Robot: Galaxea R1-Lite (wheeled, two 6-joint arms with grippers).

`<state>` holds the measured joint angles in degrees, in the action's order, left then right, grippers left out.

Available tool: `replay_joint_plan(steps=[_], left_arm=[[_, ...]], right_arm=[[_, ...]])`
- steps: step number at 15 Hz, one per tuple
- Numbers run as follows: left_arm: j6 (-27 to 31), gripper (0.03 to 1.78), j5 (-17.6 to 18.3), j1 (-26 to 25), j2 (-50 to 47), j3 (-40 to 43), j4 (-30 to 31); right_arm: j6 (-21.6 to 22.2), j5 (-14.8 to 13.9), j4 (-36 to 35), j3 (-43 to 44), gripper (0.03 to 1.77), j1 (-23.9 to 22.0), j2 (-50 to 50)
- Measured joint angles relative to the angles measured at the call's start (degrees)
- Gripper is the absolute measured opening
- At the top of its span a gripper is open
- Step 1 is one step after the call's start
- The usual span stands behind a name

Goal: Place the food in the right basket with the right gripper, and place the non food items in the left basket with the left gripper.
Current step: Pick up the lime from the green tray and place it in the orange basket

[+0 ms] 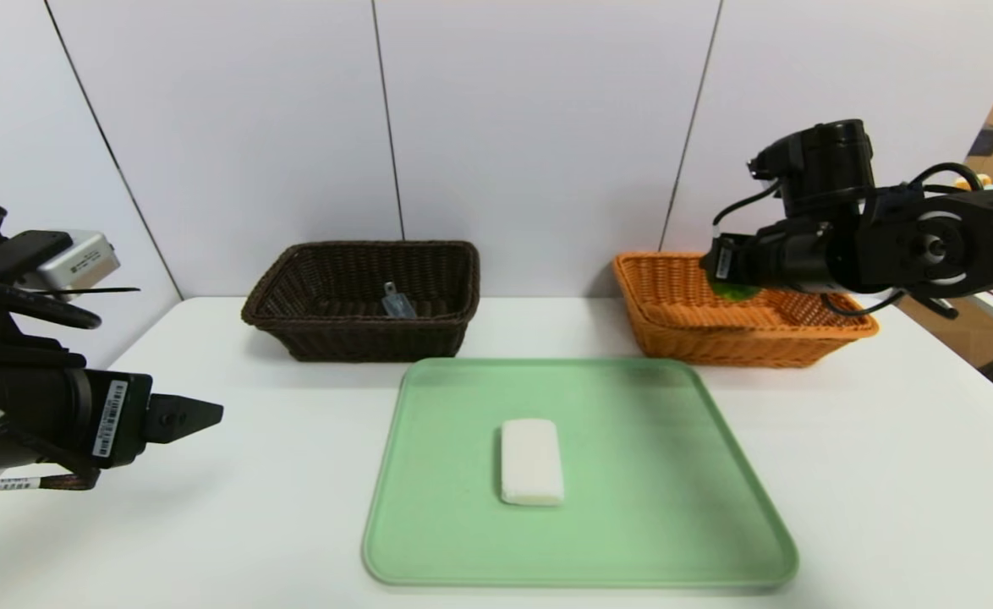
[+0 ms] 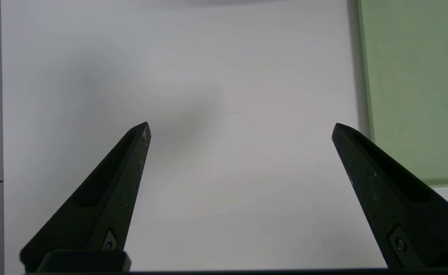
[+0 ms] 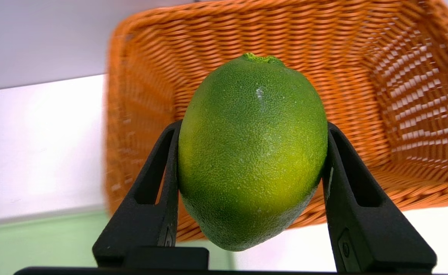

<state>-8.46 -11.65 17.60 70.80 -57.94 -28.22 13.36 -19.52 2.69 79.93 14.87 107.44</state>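
My right gripper (image 3: pixel 251 128) is shut on a green lime (image 3: pixel 251 152), holding it in the air over the orange wicker basket (image 1: pixel 674 326) at the back right. In the head view the lime (image 1: pixel 735 292) peeks out below the right gripper (image 1: pixel 729 283). A white bar-shaped block (image 1: pixel 531 462) lies in the middle of the green tray (image 1: pixel 429 541). The dark brown basket (image 1: pixel 293 326) at the back left holds a small clear bluish item (image 1: pixel 397 303). My left gripper (image 2: pixel 241 128) hangs open over bare table, left of the tray, with nothing between its fingers.
The white table (image 1: pixel 886 474) reaches the wall behind both baskets. The tray's edge (image 2: pixel 365 95) shows beside the left gripper in the left wrist view. Shelving stands past the table's right side.
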Motion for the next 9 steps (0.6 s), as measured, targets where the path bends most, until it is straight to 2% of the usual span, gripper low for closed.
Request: replay_joint_plan(steps=[2,5,9], left_arm=[[0.0,1.69,0.0,0.1,0.0,0.0,0.0],[-0.1,1.69,0.0,0.1,0.0,0.1,0.0],[-0.1,1.69,0.0,0.1,0.1,0.3,0.1]], right_arm=[[-1.9,0.3,-0.8,-0.7,1.02,-1.5,1.1],[-3.6,2.7,-1.0,-0.7,1.02,-3.1,3.0],[-5.2,3.2,-6.4,-0.7,1.02,-3.4,4.9]])
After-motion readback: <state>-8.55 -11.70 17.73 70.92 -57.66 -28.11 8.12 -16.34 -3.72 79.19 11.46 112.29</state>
